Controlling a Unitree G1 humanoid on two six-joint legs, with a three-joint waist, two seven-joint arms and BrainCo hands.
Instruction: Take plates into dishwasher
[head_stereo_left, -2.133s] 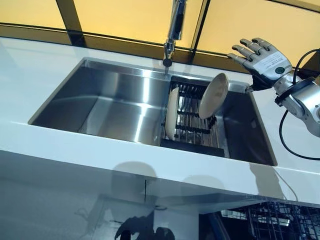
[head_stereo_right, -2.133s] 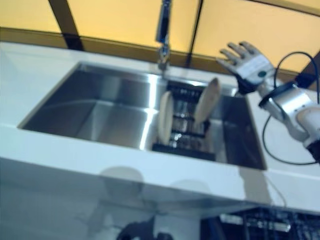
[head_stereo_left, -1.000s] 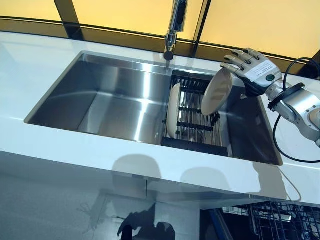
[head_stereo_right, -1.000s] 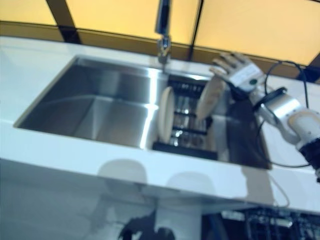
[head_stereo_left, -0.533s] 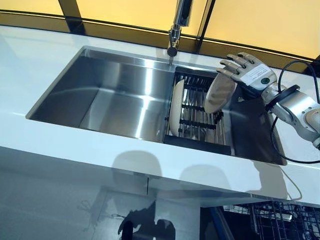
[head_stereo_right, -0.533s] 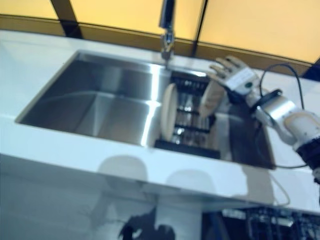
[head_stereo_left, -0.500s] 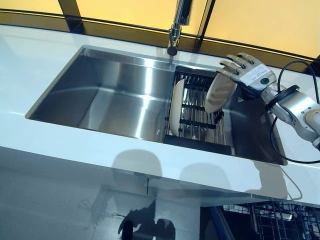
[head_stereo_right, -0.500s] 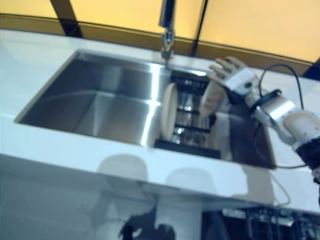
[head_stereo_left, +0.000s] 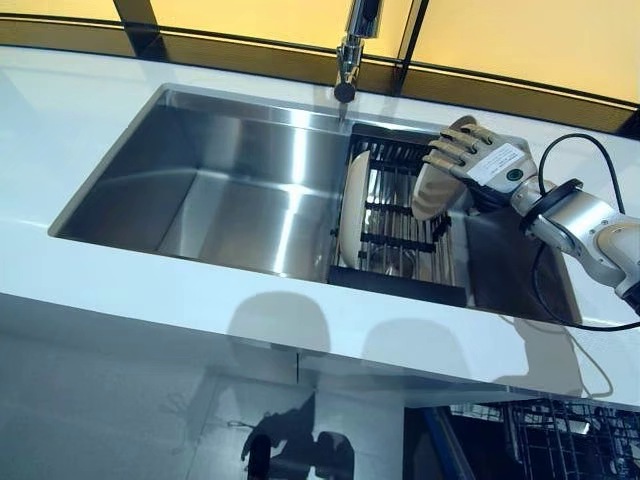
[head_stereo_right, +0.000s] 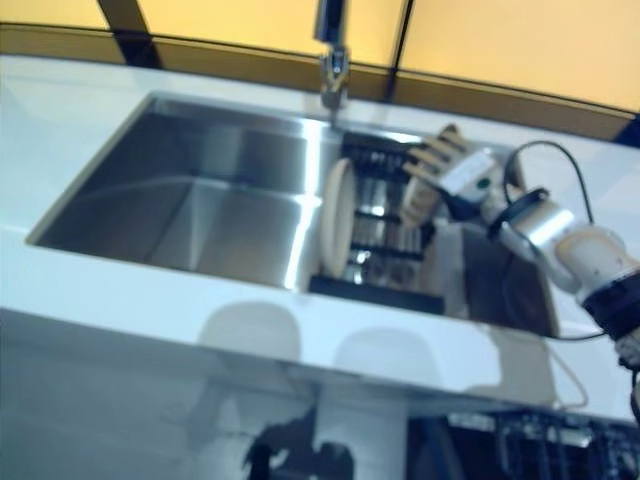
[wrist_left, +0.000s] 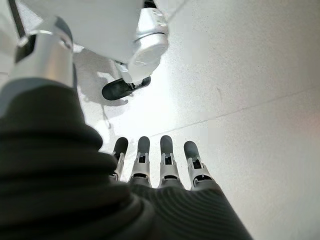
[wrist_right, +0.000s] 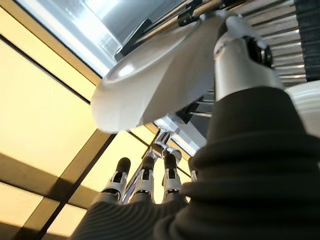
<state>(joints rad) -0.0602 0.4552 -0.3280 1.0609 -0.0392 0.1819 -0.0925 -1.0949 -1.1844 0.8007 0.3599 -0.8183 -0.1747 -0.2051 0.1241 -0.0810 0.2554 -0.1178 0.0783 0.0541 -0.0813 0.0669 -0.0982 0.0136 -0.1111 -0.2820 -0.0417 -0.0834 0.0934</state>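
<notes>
The tilted plate (head_stereo_left: 428, 190) in the sink rack (head_stereo_left: 400, 235) is reached by the right hand (head_stereo_left: 478, 162) — fingers spread, not gripping.

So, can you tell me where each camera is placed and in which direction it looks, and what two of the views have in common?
Left eye view: on the head, looking down at the sink, the rack and two plates; the right hand is at the tilted plate.
Right eye view: beside it, same scene, slightly shifted.
Left wrist view: on the left wrist, facing the floor along the left hand, its fingers straight.
Right wrist view: on the right wrist, facing the tilted plate and rack.
Shared: both eye views and the right wrist view show the tilted plate.
</notes>
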